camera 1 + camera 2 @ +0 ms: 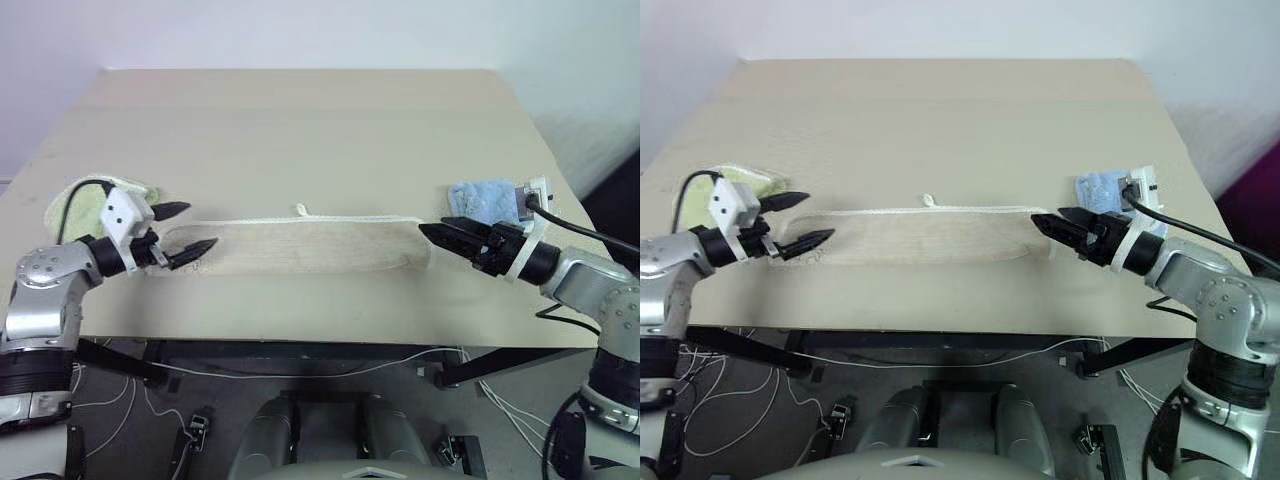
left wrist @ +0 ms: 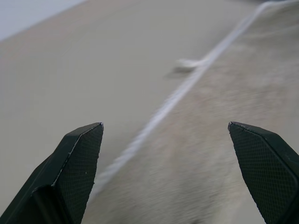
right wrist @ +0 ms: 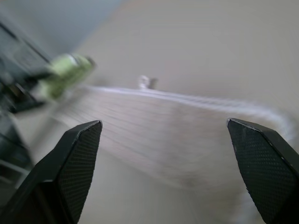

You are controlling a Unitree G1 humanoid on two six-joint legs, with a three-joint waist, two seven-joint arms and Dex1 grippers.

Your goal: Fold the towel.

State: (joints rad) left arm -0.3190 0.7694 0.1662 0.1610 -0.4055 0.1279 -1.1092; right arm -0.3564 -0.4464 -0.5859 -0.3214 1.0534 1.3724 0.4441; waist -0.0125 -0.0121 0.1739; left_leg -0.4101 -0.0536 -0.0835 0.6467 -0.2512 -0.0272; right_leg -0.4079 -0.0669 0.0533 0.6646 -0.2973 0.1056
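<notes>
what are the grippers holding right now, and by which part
Nothing. The left gripper and the right gripper are both open, one at each end of the towel, which lies flat on the table.

The far half of the pale beige surface (image 1: pixel 300 110) lies bare. A long folded beige towel with white corded edging (image 1: pixel 310 247) spans the near strip. A crumpled light-green cloth (image 1: pixel 95 205) crowds its left end, a small light-blue cloth (image 1: pixel 482 200) its right.

A broad beige counter (image 1: pixel 300 120) stands against a plain white wall (image 1: pixel 300 30). Beneath its front edge, white cables (image 1: pixel 300 368) trail over a dark grey floor (image 1: pixel 130 420).
</notes>
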